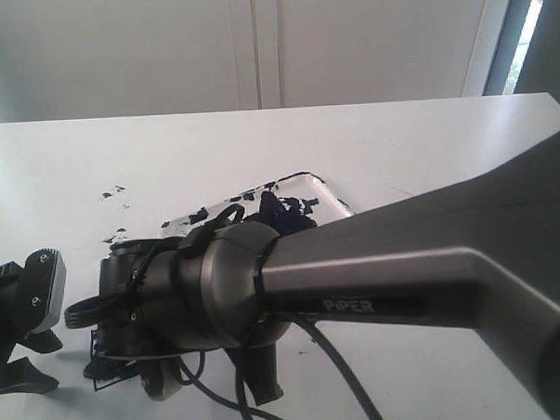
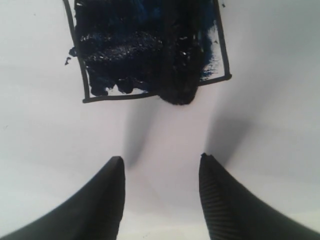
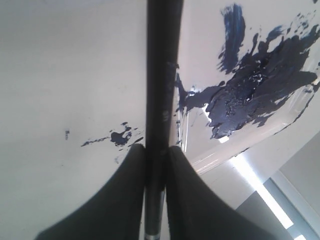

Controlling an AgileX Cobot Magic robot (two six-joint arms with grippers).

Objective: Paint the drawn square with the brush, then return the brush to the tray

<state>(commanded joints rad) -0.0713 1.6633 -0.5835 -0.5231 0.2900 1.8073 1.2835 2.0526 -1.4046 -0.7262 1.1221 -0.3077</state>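
Note:
The drawn square [image 2: 145, 50] is smeared dark blue-black inside its thin black outline. The brush tip [image 2: 177, 80] rests on the square's near edge. My right gripper [image 3: 156, 149] is shut on the brush [image 3: 161, 90], its black shaft running straight out between the fingers. In the exterior view the right arm [image 1: 376, 271] reaches across to the left and hides most of the square [image 1: 103, 370]. The white tray [image 1: 328, 197] with its black-blue paint patch [image 3: 250, 95] lies behind the arm. My left gripper [image 2: 161, 160] hangs open and holds nothing, just short of the square.
Dark paint specks [image 1: 112, 192] dot the white table [image 1: 398, 140] left of the tray, with more beside the brush shaft [image 3: 120, 136]. The right arm's cables [image 1: 334, 375] hang low over the table's front. A wall and window frame stand behind the table.

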